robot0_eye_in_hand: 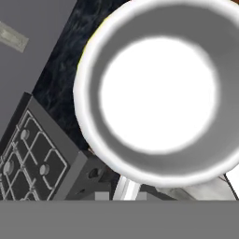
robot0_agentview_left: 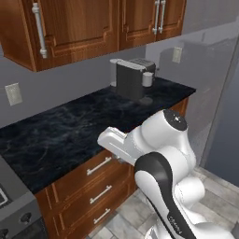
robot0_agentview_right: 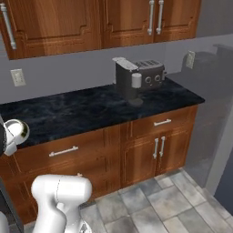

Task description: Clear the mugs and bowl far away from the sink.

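Right up against the hand cam, white mug (robot0_eye_in_hand: 158, 91) w/ its round mouth facing the lens, pale inside, grey wall ringing it. Behind it there's black counter (robot0_eye_in_hand: 60, 70), and the stove (robot0_eye_in_hand: 32, 149) w/ its burner grate sits lower left of that view.

Over to the right base view: mug (robot0_agentview_right: 16, 132) hangs at the far left edge, off the surface, level w/ the counter's (robot0_agentview_right: 82, 113) front edge and above a drawer (robot0_agentview_right: 63, 152). A dark bit of gripper (robot0_agentview_right: 2, 136) shows just beside it at the frame edge. Fingers are hidden behind the mug; they're drawn nearly together, pinching what looks like the mug, tho the contact itself can't be seen.

Farther along, coffee machine (robot0_agentview_right: 127, 79) stands toward the counter's right end w/ a toaster (robot0_agentview_right: 152, 73) just behind it, both well apart from the mug. Wall outlet (robot0_agentview_right: 18, 77) sits above the counter at left. In the left base view the arm (robot0_agentview_left: 158, 154) bends low in front of the drawers, and the coffee machine (robot0_agentview_left: 130, 79) is at the counter's far end.
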